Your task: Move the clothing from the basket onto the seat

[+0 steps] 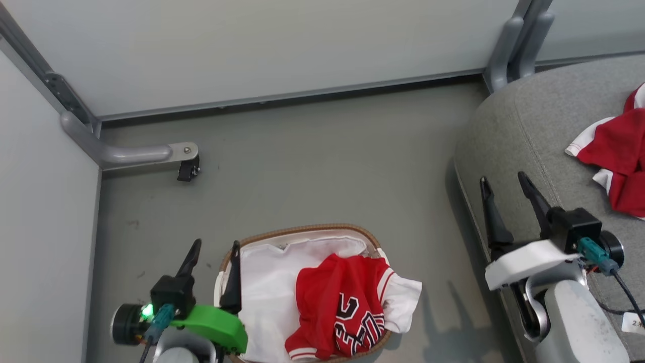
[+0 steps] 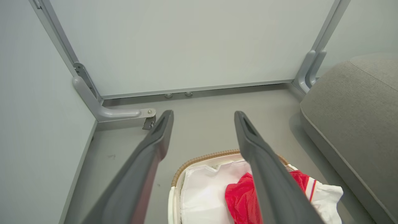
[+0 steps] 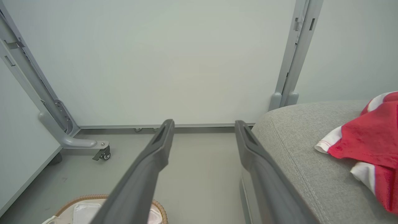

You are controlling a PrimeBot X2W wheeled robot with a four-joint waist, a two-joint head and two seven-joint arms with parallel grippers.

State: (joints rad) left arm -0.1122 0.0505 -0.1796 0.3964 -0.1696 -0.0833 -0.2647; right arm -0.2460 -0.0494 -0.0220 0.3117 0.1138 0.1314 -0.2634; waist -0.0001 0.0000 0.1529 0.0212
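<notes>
In the head view, the basket [image 1: 302,229] sits on the grey floor [image 1: 302,166] at the lower centre of the frame, with its white liner [image 1: 267,282] bare on the left half. The numbered jersey [image 1: 342,302] lies crumpled in the basket's right half, and a white-trimmed sleeve spills over the right rim. Its large black-and-white digits lie sideways and are partly folded under, so they cannot be read with certainty.

The second jersey [image 1: 620,151] lies bunched on the seat [image 1: 524,126] at the right edge of the frame, white trim showing along its left side. No writing is visible on it.

The left tool [image 1: 216,243] is at the lower left, released, its fingers spread with nothing between them. One fingertip is over the basket's left rim, the other over the floor just beside it. The right tool [image 1: 503,176] is at the lower right, likewise released and empty, its fingers over the seat's left side, well apart from the second jersey.

A small white tag [image 1: 634,322] at the lower right edge bears dark handwriting that seems to start with a 2; the rest is cut off. A partition foot with a caster [image 1: 188,171] stands at the left.
</notes>
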